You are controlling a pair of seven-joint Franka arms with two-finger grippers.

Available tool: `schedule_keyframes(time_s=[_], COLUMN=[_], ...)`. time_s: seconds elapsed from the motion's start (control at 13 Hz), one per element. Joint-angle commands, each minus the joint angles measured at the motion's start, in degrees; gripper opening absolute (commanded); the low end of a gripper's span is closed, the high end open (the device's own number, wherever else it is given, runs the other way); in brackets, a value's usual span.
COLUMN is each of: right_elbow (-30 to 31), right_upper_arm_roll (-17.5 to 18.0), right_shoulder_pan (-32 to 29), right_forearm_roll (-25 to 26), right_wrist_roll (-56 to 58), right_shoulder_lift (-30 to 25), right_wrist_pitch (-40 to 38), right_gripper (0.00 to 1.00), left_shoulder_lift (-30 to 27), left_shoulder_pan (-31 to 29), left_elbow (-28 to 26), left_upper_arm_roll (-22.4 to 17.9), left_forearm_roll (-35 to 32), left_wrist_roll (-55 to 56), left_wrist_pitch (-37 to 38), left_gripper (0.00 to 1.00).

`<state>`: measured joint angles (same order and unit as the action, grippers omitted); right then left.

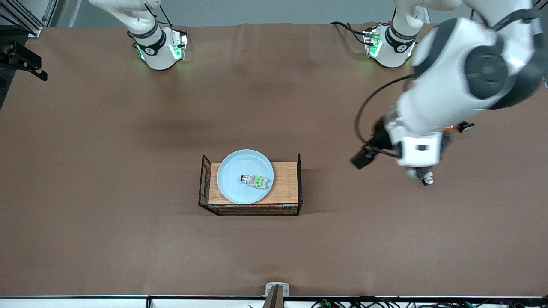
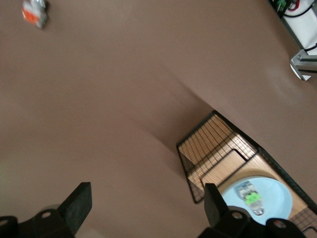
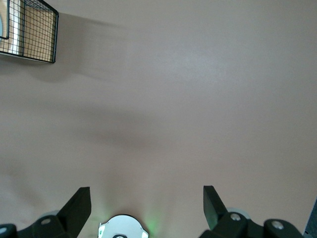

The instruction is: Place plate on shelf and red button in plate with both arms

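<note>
We see the plate (image 1: 245, 176) sitting on the wooden floor of a wire basket (image 1: 204, 188) near the middle of the table (image 1: 107, 171), and a green button (image 1: 256, 181) lies inside the plate, its green patch facing up. Of the task things only the plate looks placed, so we judge the placing step not yet done.

Our left pincer (image 2: 143, 208) hangs in the air over bare table toward the left arm's end, well apart from the basket; its fingers (image 2: 79, 206) are spread wide and hold nothing. The left wrist view looks across to the basket, the plate (image 2: 275, 196) and the button (image 2: 250, 197) in it, and also catches a similar small block with an orange patch (image 2: 34, 12) lying on the table on its own.

Our right pincer (image 3: 143, 206) is also spread wide and empty, up over its own base; that arm waits.

Next, we think, putting the red button in the plate with the left arm
</note>
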<state>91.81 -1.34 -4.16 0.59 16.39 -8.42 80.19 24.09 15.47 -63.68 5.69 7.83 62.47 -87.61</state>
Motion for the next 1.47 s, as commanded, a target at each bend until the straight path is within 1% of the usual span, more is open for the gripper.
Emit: schedule_keyframes(time_s=[0.0, 0.15, 0.39, 0.46, 0.54, 0.62, 0.77, 0.93, 1.0, 1.16, 1.39], right_elbow=[-1.46, -1.46, -1.46, -1.46, -1.46, -1.46, -1.46, -1.46, -1.37, -1.37, -1.37], right_upper_arm_roll=[0.28, 0.37, 0.28, 0.28, 0.28, 0.46, 0.37, 0.37, 0.37, 0.37, 0.37], right_shoulder_pan=[0.12, 0.82, 1.0, 0.91, 1.35, 1.7, 2.23, 2.32, 2.23, 1.97, 2.23], right_forearm_roll=[0.82, 0.9, 1.08, 1.08, 0.99, 1.08, 0.99, 1.08, 0.99, 1.08, 0.99], right_wrist_roll=[-0.22, -0.22, -2.14, -5.8, -10.8, -12.76, -12.61, -13.4, -13.4, -13.31, -13.4], right_shoulder_lift=[0.51, 0.51, 0.51, 0.51, 0.51, 0.51, 0.59, 0.51, 0.59, 0.77, 0.94], right_wrist_pitch=[-0.82, -1.08, -1.08, -1.17, -1.26, -1.87, -2.4, -2.49, -2.49, -2.49, -2.49], right_gripper=[1.0, 1.0, 1.0, 1.0, 1.0, 1.0, 1.0, 1.0, 1.0, 1.0, 1.0], left_shoulder_lift=[-3.17, -4.66, -8.26, -9.14, -9.32, -9.41, -10.28, -12.21, -14.05, -18.09, -25.74], left_shoulder_pan=[-4.28, -7.63, -13.86, -15.02, -15.72, -15.82, -15.73, -15.64, -15.64, -15.56, -15.73], left_elbow=[-3.12, -3.29, -3.91, -3.91, -3.73, -3.56, -3.99, -6.18, -8.19, -13.2, -23.91], left_upper_arm_roll=[-0.41, -0.24, -0.24, -0.15, 0.02, 0.02, 0.2, 1.07, 2.12, 2.31, 2.31], left_forearm_roll=[-0.09, -3.51, -3.88, -3.88, -3.36, -3.35, -3.96, -6.06, -6.68, -6.69, -6.69], left_wrist_roll=[-13.81, -25.84, -50.0, -55.04, -57.61, -57.2, -56.94, -54.93, -54.83, -54.74, -54.74], left_wrist_pitch=[3.13, 6.47, 9.74, 9.83, 9.83, 9.74, 9.74, 9.74, 9.66, 8.26, 2.47], left_gripper=[1.0, 1.0, 1.0, 1.0, 1.0, 1.0, 1.0, 1.0, 1.0, 1.0, 1.0])
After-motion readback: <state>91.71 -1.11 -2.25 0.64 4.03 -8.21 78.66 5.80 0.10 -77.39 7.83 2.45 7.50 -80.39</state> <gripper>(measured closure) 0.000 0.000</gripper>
